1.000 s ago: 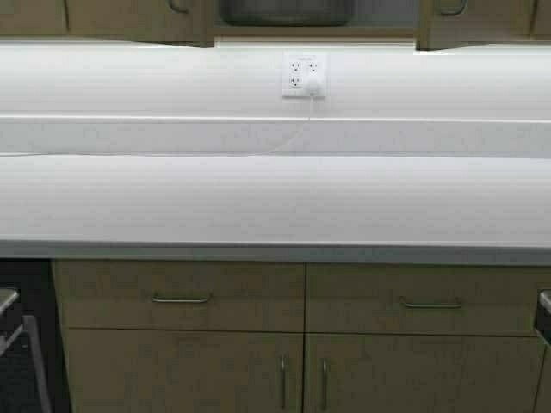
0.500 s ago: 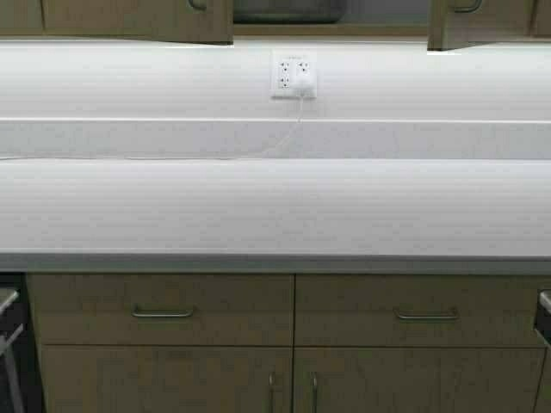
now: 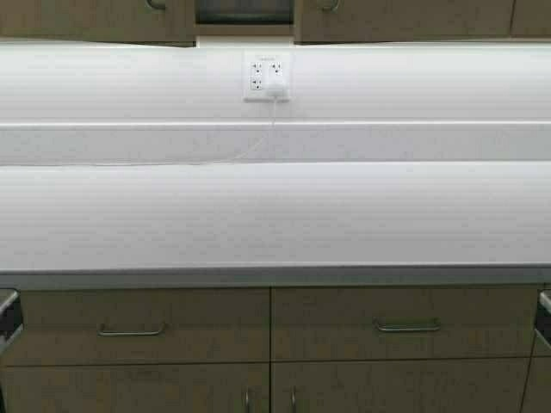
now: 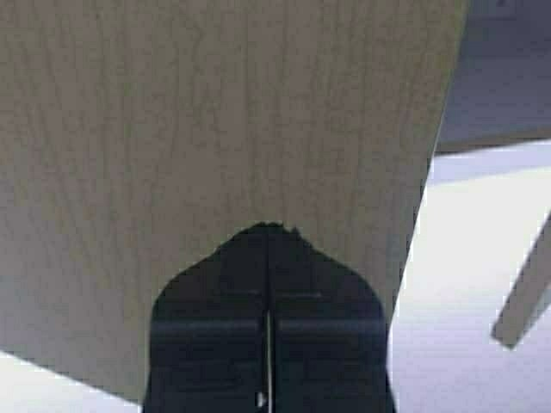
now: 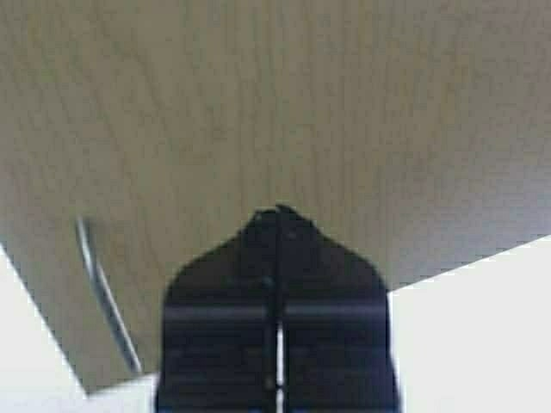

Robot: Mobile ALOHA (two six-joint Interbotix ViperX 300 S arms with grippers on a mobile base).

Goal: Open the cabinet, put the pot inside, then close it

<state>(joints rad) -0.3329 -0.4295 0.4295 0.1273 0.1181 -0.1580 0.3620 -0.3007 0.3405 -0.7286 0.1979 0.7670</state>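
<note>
My base had driven: across the high view the whole scene slid left and down, so the white wall outlet sat further left than a second before and less of the lower doors showed. The robot moved, not the kitchen.

The long white countertop filled the middle of the high view, with a thin white cord running down from the outlet onto it. Below it were two light wood drawer fronts, each with a silver bar handle and, and under them the tops of the light wood cabinet doors, both shut.

The large dark-grey pot was partly visible at the top centre of the high view, inside the upper cabinet.

My left gripper had its black fingers pressed together, nothing between them, facing a light wood panel. My right gripper was also pinched closed and empty, in front of a wood door with a slim metal handle off to one side. Both arms sat low; only their edges showed in the high view.

Judgement: now the closing stage, pot already inside the open upper cabinet, its doors being pushed shut.
</note>
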